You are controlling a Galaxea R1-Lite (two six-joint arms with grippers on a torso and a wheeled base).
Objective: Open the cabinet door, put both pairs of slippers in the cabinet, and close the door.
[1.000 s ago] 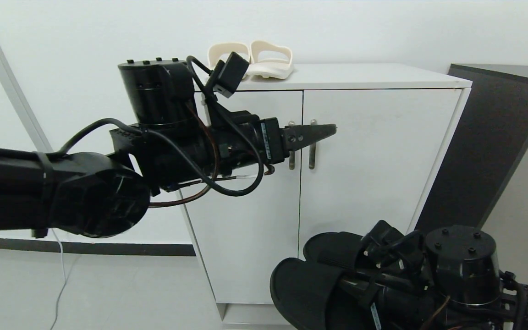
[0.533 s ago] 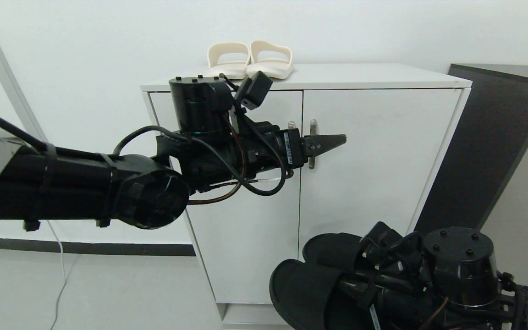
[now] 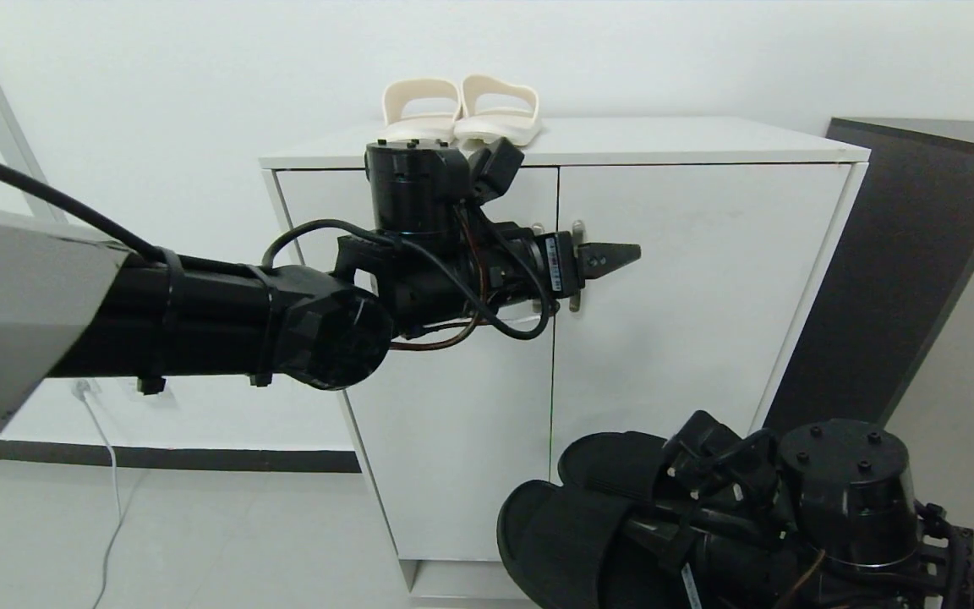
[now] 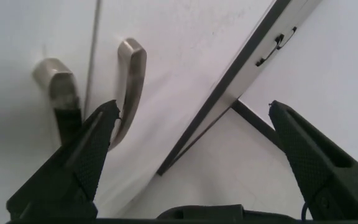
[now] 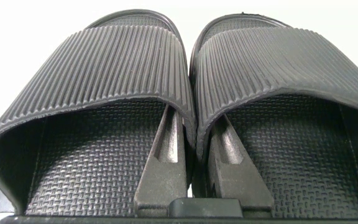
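Pointing toes toward cabinet (image 3: 698,288): black slippers (image 3: 576,524)

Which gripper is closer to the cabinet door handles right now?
Left. The left gripper is right at the handles, jaws open, one tip beside a handle. The right gripper sits far below them, shut on the black slippers.

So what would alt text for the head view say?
A black robot arm's left hand is at the handles of a closed white cabinet with cream slippers on top. Lower right, the right hand holds black slippers.
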